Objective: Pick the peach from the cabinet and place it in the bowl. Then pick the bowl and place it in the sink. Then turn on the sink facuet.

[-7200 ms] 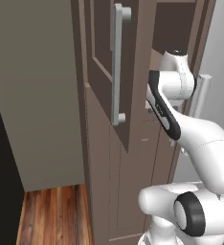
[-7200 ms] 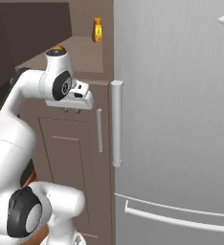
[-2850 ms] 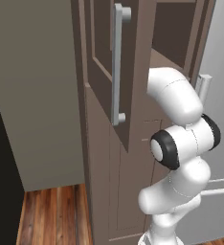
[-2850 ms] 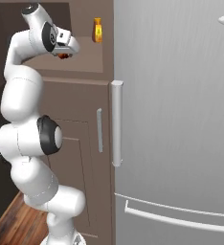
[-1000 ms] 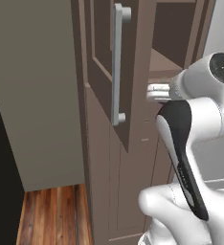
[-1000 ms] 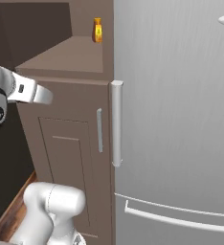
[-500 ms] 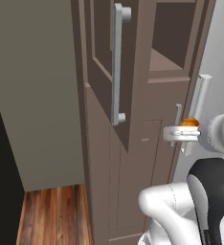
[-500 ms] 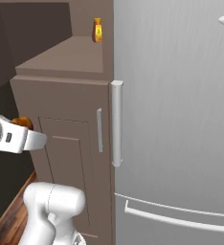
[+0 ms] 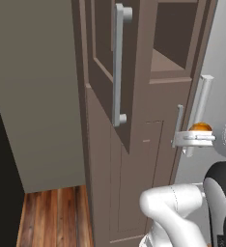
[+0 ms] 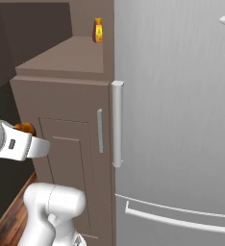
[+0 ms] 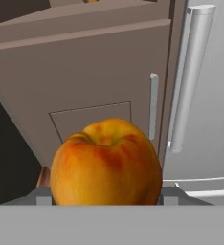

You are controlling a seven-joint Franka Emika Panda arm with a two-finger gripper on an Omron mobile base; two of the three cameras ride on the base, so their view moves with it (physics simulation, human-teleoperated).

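- Lower than a moment ago, the tool (image 9: pixel 194 138) now hangs beside the lower cabinet door, with the peach (image 9: pixel 200 127) carried along.
- Its fingers are clenched on the peach (image 11: pixel 106 162), which sits between them in the hand view.
- Up above, the cabinet (image 9: pixel 134 62) stands with its door swung open, well apart from the fruit.
- A grey fridge (image 10: pixel 181 120) is just beside.

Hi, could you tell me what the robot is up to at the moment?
The arm is carrying the peach in its gripper, so the fruit is already out of the cabinet, whose door stands open. The hand is held low beside the lower cupboard door and the tall grey fridge. The peach still has to go into a bowl, and the sink steps come after that. A small yellow bottle stands inside the open cabinet beside the fridge.
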